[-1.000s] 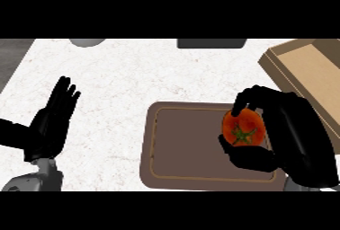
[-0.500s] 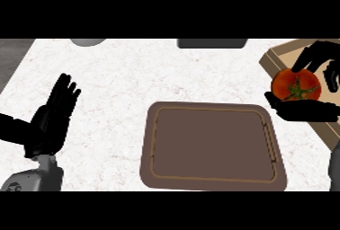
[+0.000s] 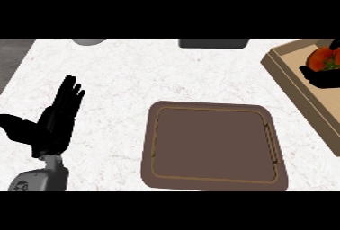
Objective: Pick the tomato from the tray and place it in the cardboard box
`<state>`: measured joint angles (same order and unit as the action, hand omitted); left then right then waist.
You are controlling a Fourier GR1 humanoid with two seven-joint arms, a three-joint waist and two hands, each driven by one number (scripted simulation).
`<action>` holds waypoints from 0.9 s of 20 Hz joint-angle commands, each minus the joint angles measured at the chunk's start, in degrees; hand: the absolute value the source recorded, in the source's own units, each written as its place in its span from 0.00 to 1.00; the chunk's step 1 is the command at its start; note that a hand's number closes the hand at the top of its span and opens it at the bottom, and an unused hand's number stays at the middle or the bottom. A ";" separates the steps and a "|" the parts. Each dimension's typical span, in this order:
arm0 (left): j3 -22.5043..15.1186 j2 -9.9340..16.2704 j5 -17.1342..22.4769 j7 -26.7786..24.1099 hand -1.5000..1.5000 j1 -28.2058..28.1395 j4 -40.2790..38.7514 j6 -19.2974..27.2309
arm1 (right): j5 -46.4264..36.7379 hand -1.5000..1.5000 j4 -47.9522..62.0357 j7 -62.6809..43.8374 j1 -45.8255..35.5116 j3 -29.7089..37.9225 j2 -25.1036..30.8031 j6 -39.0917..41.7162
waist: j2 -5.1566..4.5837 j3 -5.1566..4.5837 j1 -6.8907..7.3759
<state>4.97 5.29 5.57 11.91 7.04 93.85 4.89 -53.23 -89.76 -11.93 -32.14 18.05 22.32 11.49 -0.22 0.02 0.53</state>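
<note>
The red tomato [image 3: 324, 59] with its green stem shows at the right edge, over the inside of the cardboard box [image 3: 287, 76]. My right hand [image 3: 320, 76] is curled round it; only some fingers show, the rest is cut off by the edge. The brown tray [image 3: 214, 146] lies bare in the lower middle of the counter. My left hand [image 3: 54, 119] rests open at the left, fingers straight and pointing up, far from the tray.
A dark grey object [image 3: 213, 43] sits at the counter's far edge, and a light grey round thing [image 3: 88, 41] to the left of it. The white speckled counter [image 3: 166, 72] spreads between tray and box. A darker strip [image 3: 12, 58] borders the counter's left.
My right hand has carried the tomato up off the tray and to the right, over the box. The left hand has stayed in place.
</note>
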 commanded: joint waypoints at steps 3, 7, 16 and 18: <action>0.88 2.18 1.20 3.16 0.50 -0.52 4.06 -1.33 | -4.89 1.00 19.80 7.69 -5.50 0.29 4.90 -9.96 | -0.05 0.01 0.79; -0.46 0.03 -0.07 3.20 0.50 1.61 2.25 0.71 | -4.31 1.00 30.99 15.01 -6.53 1.97 9.36 -12.72 | -0.06 0.03 0.37; 0.84 2.38 1.89 1.79 0.50 0.47 2.23 -2.92 | -12.87 0.00 52.93 14.63 -10.16 -3.29 15.23 -3.80 | -0.61 0.08 2.22; -0.99 -0.33 -0.96 -1.11 0.50 1.00 -0.86 -0.49 | -11.31 0.00 60.02 18.47 -15.73 -1.14 15.51 -7.17 | -0.67 0.09 1.85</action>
<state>4.24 5.30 5.52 11.89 7.49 94.49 3.98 -65.05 -40.29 2.84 -42.70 15.42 36.31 5.16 -0.84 0.10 2.32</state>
